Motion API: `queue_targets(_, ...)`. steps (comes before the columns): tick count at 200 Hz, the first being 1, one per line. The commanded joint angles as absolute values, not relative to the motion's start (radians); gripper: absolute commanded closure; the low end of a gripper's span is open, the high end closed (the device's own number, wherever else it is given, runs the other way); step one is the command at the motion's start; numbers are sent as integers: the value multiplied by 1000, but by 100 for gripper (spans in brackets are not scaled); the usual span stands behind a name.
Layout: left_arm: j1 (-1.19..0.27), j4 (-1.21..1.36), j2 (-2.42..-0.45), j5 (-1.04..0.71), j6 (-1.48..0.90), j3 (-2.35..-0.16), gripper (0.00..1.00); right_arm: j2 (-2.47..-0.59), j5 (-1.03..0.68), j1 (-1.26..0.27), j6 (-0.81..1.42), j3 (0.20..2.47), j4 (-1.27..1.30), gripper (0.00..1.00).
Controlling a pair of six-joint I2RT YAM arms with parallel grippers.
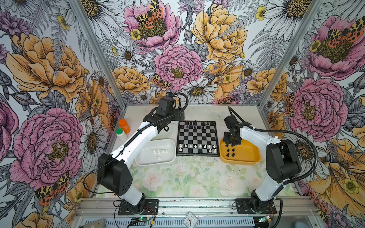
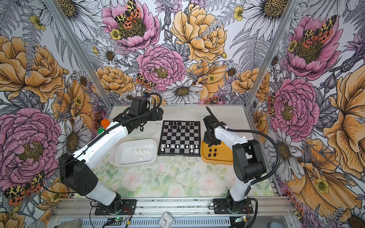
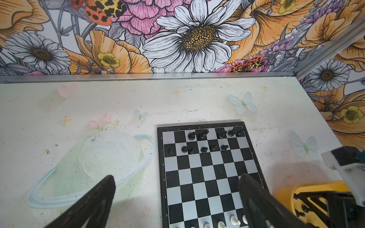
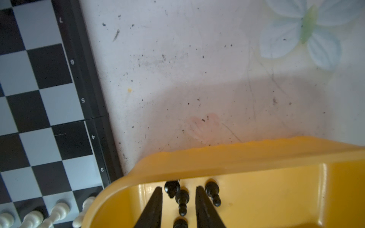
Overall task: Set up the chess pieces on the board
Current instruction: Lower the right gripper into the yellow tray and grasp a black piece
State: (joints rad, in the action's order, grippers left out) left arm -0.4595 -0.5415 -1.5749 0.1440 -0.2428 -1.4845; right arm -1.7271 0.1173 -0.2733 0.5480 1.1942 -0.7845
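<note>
Beside board point(image 1: 197, 138), white tray point(image 1: 164, 145), yellow tray point(image 1: 246, 152)

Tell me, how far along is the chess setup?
Partway: black pieces fill part of the far rows of the board, white pieces the near rows. The right gripper straddles a black piece in the yellow tray; the left gripper hangs open, empty. Left: loose pieces in that tray and the white tray.
</note>
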Motion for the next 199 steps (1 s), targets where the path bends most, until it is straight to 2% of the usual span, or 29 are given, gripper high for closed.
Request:
queue_targets(1, -454, -522, -1574, 126, -236, -1519, 1, -1741, 104, -264, 530, 1198, -754, 69)
queue_targets(199, -470, -526, -1609, 152, -249, -1559, 1, -1778, 29, -229, 508, 1169, -713, 74)
